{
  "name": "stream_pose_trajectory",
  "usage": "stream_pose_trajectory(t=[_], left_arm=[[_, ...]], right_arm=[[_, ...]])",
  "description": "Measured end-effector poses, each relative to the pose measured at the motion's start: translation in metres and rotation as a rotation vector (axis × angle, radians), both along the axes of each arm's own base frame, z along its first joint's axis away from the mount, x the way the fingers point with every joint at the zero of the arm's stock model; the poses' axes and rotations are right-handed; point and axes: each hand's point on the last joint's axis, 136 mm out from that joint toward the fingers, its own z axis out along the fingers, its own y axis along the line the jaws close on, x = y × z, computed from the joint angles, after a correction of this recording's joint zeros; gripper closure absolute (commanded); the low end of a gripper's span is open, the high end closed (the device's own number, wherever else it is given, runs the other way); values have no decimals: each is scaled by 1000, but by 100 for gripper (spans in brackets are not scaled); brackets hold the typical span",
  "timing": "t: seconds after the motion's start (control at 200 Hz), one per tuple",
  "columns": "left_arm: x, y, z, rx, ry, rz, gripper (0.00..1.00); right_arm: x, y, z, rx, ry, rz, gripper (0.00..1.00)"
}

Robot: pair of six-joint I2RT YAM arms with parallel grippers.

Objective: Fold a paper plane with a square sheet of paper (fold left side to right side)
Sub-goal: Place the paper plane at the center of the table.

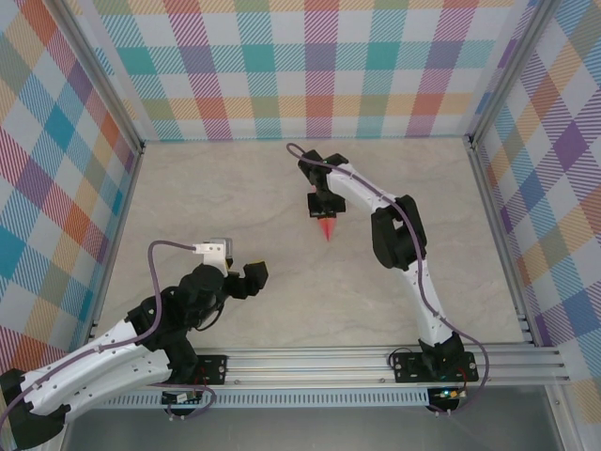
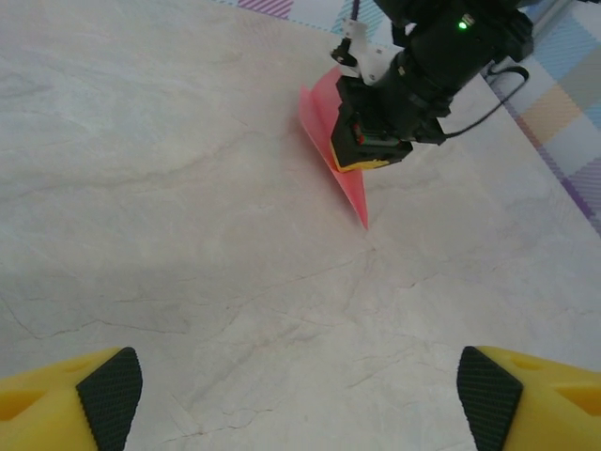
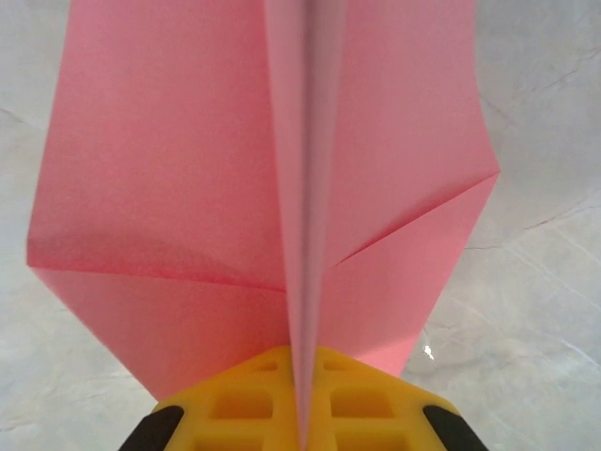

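My right hand is clamped on the paper plane, its yellow fingers pinched together on the raised centre crease partway along its length. The plane is thin, matte salmon-pink paper folded into a slim dart. Two flat wings spread to either side of the sharp central ridge, and a diagonal fold line crosses each wing near my fingers. From above, the nose tapers to a fine point aimed back toward the arm bases. The plane sits around the middle of the surface, a smooth, pale beige slab with faint marble-like veins. Whether the nose touches it I cannot tell.

My left hand is spread wide and holds nothing. Its yellow fingers carry black ribbed pads, and it hovers over bare surface well apart from the plane.
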Motion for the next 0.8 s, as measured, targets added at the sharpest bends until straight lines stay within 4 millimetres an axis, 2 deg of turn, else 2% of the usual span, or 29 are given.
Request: stream_pose_trajectory(t=[0.105,0.8], left_arm=[[-2,-3,0,7,-4,-28,0],[-11,-20,2,33,-14,-157,0]], right_arm=[[-4,-3,-9,-19,28,0,92],[-7,3,-9,8,48,25,79]])
